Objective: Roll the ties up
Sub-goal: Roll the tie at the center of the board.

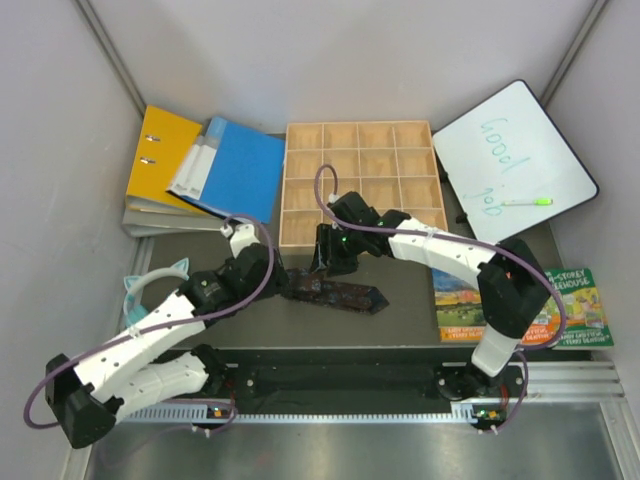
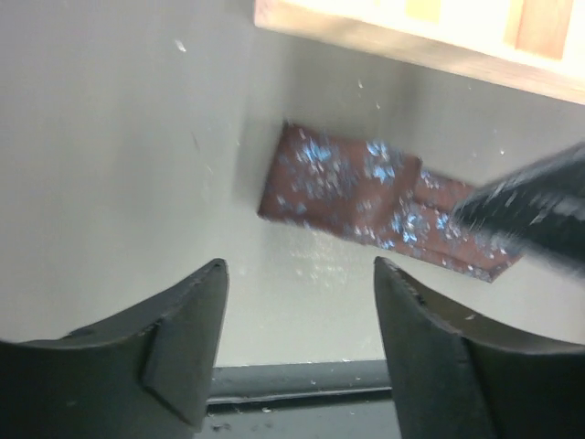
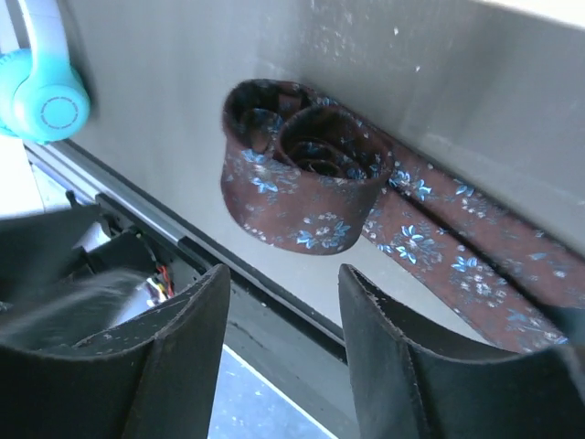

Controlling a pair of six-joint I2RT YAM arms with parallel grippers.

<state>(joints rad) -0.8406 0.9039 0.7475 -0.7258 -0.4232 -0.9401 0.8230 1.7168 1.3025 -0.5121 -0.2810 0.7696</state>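
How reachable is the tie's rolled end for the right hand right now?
Probably yes. The right hand hovers with its jaws apart, close in front of the tie's rolled end. Only bare table shows between them, and nothing covers the roll. It likely needs just a short move forward.

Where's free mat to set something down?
Bare mat between the pointed end of the tie and the book, plus the strip from tie to the mat's near edge. Crowded: back row of binders, tray, whiteboard; tray front, under the left arm and right arm.
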